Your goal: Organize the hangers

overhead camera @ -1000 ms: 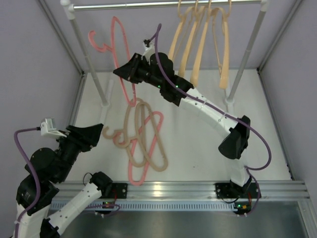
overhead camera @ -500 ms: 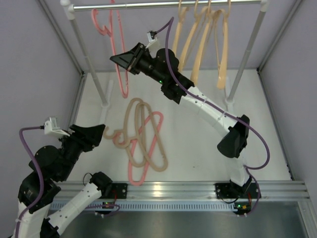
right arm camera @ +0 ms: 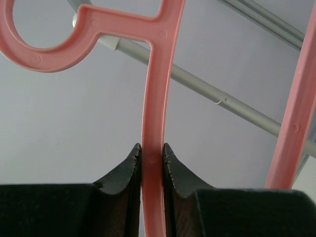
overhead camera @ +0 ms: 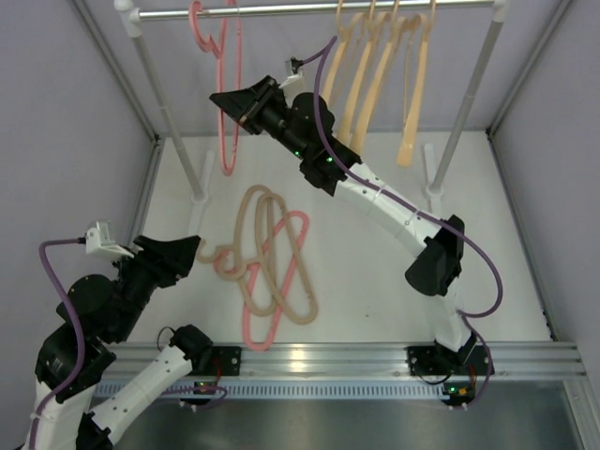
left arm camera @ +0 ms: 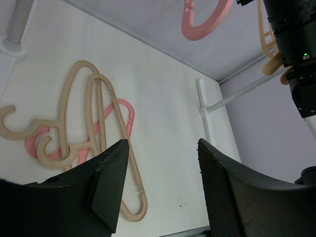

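Observation:
My right gripper (overhead camera: 232,99) (right arm camera: 152,148) is raised near the rail (overhead camera: 281,9) and is shut on one thin arm of a pink hanger (overhead camera: 226,155) (right arm camera: 155,74). Its hook is up at the rail; whether it rests on it I cannot tell. Several peach hangers (overhead camera: 409,131) hang on the rail's right half. On the floor lie two beige hangers (overhead camera: 246,225) (left arm camera: 83,63) tangled with another pink hanger (overhead camera: 305,228) (left arm camera: 126,109). My left gripper (overhead camera: 190,247) (left arm camera: 163,145) stands open and holds nothing, low at the left, just left of that pile.
The grey rail (right arm camera: 197,84) rests on two white posts (overhead camera: 173,141) (overhead camera: 464,103) with round feet on the white floor. Grey walls close in the back and both sides. A metal frame rail (overhead camera: 375,358) runs along the near edge.
My right gripper has lifted the pink hanger nearly straight up, bringing its hook from below the rail up to it. The left arm has barely moved.

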